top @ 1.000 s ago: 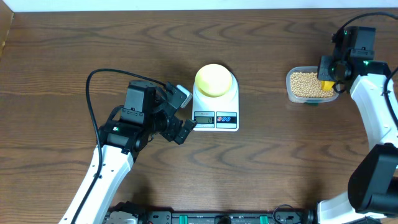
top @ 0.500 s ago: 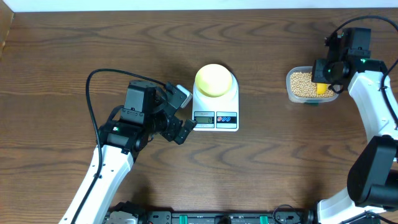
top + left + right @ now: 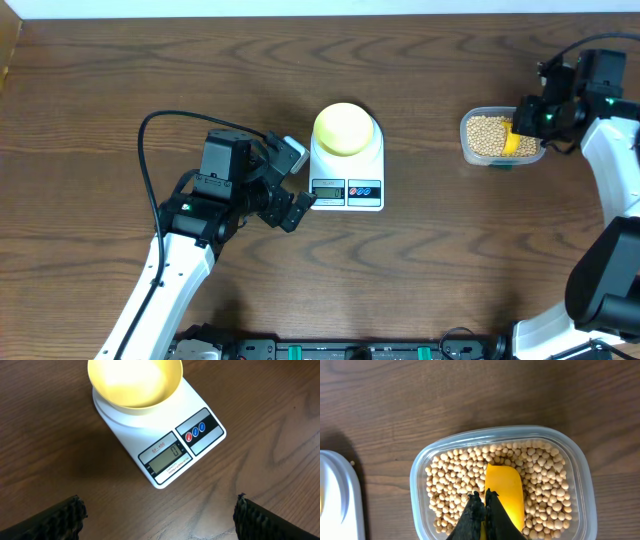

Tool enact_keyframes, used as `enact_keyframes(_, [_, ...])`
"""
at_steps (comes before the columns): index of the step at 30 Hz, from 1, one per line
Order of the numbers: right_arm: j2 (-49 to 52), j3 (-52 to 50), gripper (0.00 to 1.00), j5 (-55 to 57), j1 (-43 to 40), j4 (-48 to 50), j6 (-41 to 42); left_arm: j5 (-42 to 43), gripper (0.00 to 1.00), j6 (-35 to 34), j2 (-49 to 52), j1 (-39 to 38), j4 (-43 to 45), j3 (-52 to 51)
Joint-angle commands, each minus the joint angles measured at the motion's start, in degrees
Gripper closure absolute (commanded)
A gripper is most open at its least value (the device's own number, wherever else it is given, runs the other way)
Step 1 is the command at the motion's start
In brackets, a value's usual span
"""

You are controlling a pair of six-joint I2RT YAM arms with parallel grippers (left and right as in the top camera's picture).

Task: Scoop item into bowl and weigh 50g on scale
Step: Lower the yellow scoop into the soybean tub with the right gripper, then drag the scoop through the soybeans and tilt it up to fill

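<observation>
The pale yellow bowl (image 3: 344,127) (image 3: 135,382) stands empty on the white scale (image 3: 346,200) (image 3: 127,427), whose display reads 0. The tan beans (image 3: 483,133) (image 3: 455,477) fill a clear tub (image 3: 465,150) (image 3: 417,475) at the right. My right gripper (image 3: 522,122) (image 3: 481,496) is shut on the handle of a yellow scoop (image 3: 511,143) (image 3: 505,492), whose blade lies among the beans. My left gripper (image 3: 296,183) (image 3: 160,515) is open just left of the scale's front, well above the table, with nothing between its fingers.
One stray bean (image 3: 352,463) lies on the wood between the tub and the scale. The left arm's black cable (image 3: 143,150) loops over the table at the left. The table's far edge (image 3: 300,14) runs along the top.
The right wrist has swung to the right and the scoop's blade has slid a little leftward through the beans. The left arm, bowl and scale have not moved.
</observation>
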Motion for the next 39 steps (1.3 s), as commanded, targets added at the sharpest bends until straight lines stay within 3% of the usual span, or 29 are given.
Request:
enact_keyframes(1, [1.5, -1.4, 0.99, -5.7, -1.8, 0.0, 1.2, -0.5, 0.03, -0.3, 0.1, 0.2, 0.1, -0.1])
enact_keyframes(12, [5.4, -2.1, 0.99, -13.1, -4.9, 1.0, 3.2, -0.5, 0.03, -0.3, 0.1, 0.2, 0.1, -0.1])
enact_keyframes(25, [5.5, -2.1, 0.99, -13.8, -8.2, 1.0, 3.1, -0.5, 0.03, -0.3, 0.1, 0.2, 0.1, -0.1])
enact_keyframes(39, [5.5, -2.2, 0.99, -25.7, -16.2, 0.9, 1.4, -0.5, 0.03, -0.3, 0.1, 0.2, 0.1, -0.1])
